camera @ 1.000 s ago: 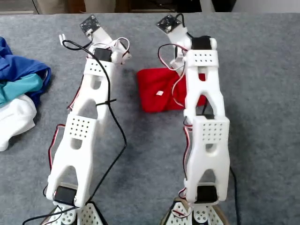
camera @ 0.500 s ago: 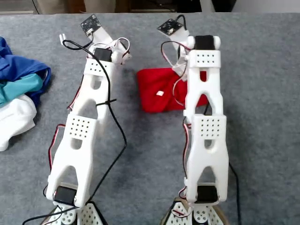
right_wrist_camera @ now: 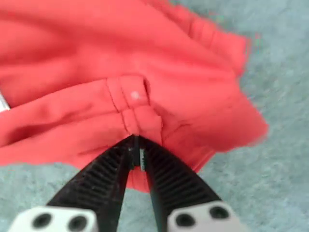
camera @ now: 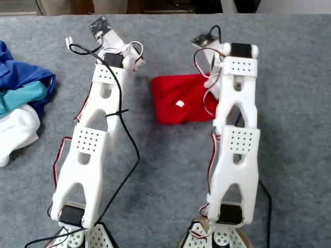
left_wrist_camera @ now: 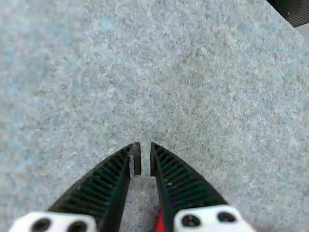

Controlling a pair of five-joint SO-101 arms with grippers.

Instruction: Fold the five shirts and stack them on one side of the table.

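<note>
The right gripper (right_wrist_camera: 136,152) is shut and empty over the folded red shirt (camera: 176,93), likely to drag it aside for stacking, while the left gripper (left_wrist_camera: 142,157) hangs empty, jaws almost together.

Open desk (camera: 295,103) lies to the right of the right arm (camera: 235,139) and in the lane between both arms, near their bases. Obstacles:
- The red shirt (camera: 176,98) fills the far part of that lane, partly under the right arm.
- A pile of shirts (camera: 20,98) blocks the left edge.
- A black cable (camera: 135,150) loops beside the left arm (camera: 90,139).
</note>
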